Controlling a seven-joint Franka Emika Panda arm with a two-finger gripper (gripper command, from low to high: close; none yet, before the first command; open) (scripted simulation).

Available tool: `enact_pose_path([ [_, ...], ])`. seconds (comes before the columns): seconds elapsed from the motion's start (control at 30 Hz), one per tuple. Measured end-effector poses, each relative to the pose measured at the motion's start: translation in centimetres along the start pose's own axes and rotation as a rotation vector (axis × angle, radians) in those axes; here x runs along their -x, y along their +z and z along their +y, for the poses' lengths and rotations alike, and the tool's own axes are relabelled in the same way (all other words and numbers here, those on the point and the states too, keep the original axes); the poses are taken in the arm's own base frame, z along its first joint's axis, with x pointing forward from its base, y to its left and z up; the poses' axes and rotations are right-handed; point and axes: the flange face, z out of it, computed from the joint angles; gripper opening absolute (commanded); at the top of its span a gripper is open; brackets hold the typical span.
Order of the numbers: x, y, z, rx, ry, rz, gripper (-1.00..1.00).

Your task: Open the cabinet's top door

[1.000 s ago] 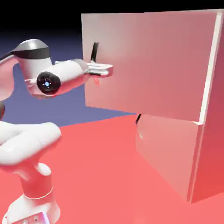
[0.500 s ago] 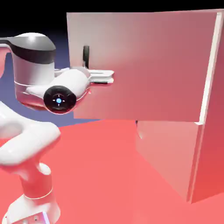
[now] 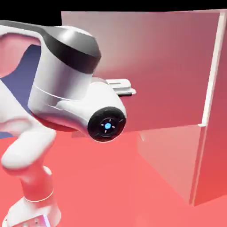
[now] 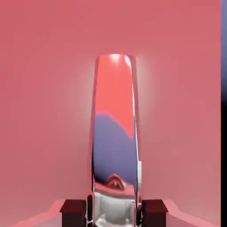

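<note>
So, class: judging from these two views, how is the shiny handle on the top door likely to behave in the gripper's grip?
The handle looks mirror-smooth, so probably slippery. It reads as a rigid bar, unlikely to flex. The gripper is shut on it; the top door stands swung wide, so it seems to swing freely.

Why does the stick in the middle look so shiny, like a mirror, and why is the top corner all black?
In the hand view, the top door's handle is glossy and mirrors red and blue-violet from the surroundings, with a bright glare at its top; the gripper is shut on it. In the exterior view, the black strip above the top door is simply unlit background.
</note>
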Motion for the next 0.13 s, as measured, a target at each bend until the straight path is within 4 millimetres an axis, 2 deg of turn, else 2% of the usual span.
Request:
enact_pose_path([
  [0.13, 0.8, -2.8, -0.8, 0.05, 0.0, 0.05, -1.0],
])
